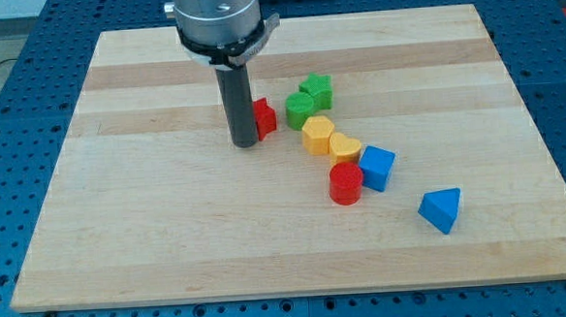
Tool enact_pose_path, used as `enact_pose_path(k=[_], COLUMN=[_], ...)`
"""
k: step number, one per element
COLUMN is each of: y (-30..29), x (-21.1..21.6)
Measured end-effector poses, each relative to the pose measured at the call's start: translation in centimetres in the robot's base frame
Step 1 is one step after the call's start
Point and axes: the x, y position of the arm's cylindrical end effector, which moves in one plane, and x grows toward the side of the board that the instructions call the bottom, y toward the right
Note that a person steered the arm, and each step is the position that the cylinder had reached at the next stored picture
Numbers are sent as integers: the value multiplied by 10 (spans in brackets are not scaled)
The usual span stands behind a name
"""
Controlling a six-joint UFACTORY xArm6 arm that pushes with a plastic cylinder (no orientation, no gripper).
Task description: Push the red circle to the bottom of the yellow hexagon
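Observation:
The red circle (346, 184) stands near the board's middle, touching the lower edge of a yellow block (346, 147) and the left side of a blue cube (378, 167). The yellow hexagon (317, 134) sits just up and left of that yellow block, touching it. My tip (245, 141) rests on the board left of the yellow hexagon, against a red block (263, 116) that the rod partly hides. The tip is well up and left of the red circle.
A green circle (300, 109) and a green star-like block (316, 91) sit above the yellow hexagon. A blue triangle (441, 209) lies alone toward the view's lower right. The wooden board (151, 233) sits on a blue perforated table.

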Motion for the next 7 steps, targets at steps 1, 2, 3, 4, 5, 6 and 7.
enact_pose_path(k=[1,2,3,4,5,6,7], y=[-12,-8,43,97,143,168,154], x=[26,79,109,119,122,113,107])
